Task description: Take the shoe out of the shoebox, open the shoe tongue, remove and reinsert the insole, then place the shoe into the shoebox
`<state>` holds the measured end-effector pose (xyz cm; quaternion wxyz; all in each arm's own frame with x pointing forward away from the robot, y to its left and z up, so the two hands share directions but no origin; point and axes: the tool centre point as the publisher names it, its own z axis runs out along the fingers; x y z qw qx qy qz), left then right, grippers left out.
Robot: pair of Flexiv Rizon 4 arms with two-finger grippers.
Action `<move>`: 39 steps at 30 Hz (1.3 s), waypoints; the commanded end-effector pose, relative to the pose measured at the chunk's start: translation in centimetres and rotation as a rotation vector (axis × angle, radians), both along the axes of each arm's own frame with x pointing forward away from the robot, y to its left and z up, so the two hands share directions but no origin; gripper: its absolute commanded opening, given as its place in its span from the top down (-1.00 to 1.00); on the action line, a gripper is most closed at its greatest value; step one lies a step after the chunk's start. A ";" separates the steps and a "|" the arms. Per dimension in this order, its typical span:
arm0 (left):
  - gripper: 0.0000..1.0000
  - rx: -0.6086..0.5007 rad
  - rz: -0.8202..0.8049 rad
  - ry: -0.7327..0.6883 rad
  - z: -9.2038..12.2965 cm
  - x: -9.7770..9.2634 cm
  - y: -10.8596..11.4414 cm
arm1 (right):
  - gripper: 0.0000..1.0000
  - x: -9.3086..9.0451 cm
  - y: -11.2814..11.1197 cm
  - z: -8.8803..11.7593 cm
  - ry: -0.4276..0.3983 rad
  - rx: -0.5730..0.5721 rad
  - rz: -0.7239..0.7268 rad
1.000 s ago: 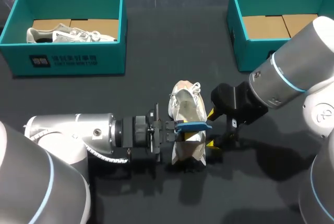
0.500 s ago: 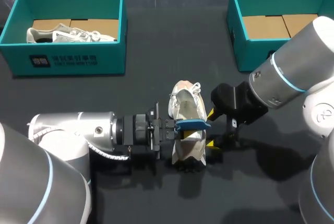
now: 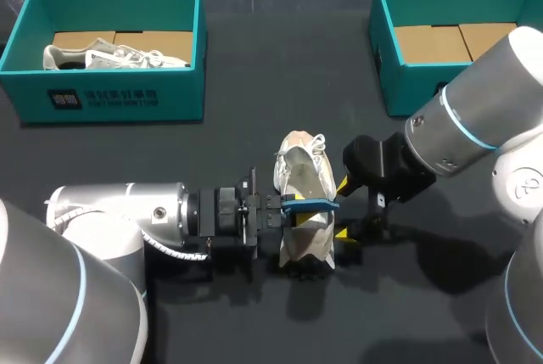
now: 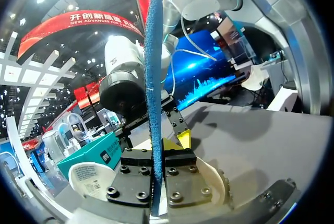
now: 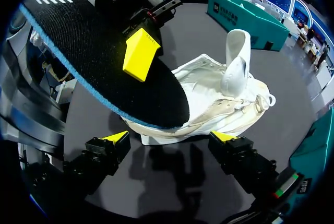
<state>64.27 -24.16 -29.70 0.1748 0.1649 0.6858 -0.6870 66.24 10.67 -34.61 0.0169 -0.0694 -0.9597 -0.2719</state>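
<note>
A white shoe lies on the dark table, its tongue pulled up. My left gripper comes in from the left and is shut on the insole, which is black on top with a blue edge and held across the shoe's opening. In the left wrist view the insole stands edge-on between the shut fingers, with the shoe under them. My right gripper is open at the shoe's right side. In the right wrist view its fingertips are both at the shoe's near side, under the insole.
A teal shoebox at the back left holds another white shoe. A second teal shoebox at the back right shows only its cardboard floor. Both arms crowd the table's middle around the shoe.
The insole has shifted slightly to the left with my left gripper. The right arm and the shoe have stayed in place.
</note>
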 end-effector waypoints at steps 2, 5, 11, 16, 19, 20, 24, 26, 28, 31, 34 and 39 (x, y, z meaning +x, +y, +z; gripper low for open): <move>1.00 -0.004 -0.005 -0.004 -0.7 0.5 0.0 | -1.00 -0.1 0.1 -0.1 -0.003 -0.003 -0.002; 1.00 -0.003 -0.006 -0.006 -1.2 0.8 0.0 | -1.00 -0.1 0.1 -0.1 -0.003 -0.003 -0.002; 1.00 0.000 0.004 -0.002 -2.0 1.4 0.1 | -1.00 -0.1 0.1 -0.1 -0.003 -0.003 -0.002; 1.00 0.005 0.015 -0.002 -2.6 1.9 0.1 | -1.00 -0.1 0.1 -0.1 -0.003 -0.003 -0.002; 1.00 0.016 0.026 0.004 -3.1 2.2 0.1 | -1.00 -0.1 0.1 -0.1 -0.003 -0.003 -0.002; 1.00 0.019 0.025 0.006 -3.3 2.3 0.2 | -1.00 -0.1 0.1 -0.1 -0.003 -0.003 -0.002; 1.00 0.023 0.025 0.009 -3.8 2.7 0.2 | -1.00 -0.1 0.1 -0.1 -0.003 -0.003 -0.002; 1.00 0.042 0.037 0.005 -4.0 2.9 0.2 | -1.00 -0.1 0.1 -0.1 -0.003 -0.003 -0.002; 1.00 0.053 0.044 0.007 -4.4 3.2 0.1 | -1.00 -0.1 0.1 -0.1 -0.003 -0.003 -0.002; 1.00 0.068 0.059 0.010 -4.7 3.6 0.0 | -1.00 -0.1 0.1 -0.1 -0.003 -0.003 -0.002; 1.00 0.075 0.066 0.018 -4.9 3.8 -0.1 | -1.00 -0.1 0.1 -0.1 -0.003 -0.003 -0.002; 1.00 0.073 0.058 0.032 -4.7 3.6 0.0 | -1.00 -0.1 0.1 -0.1 -0.003 -0.003 -0.002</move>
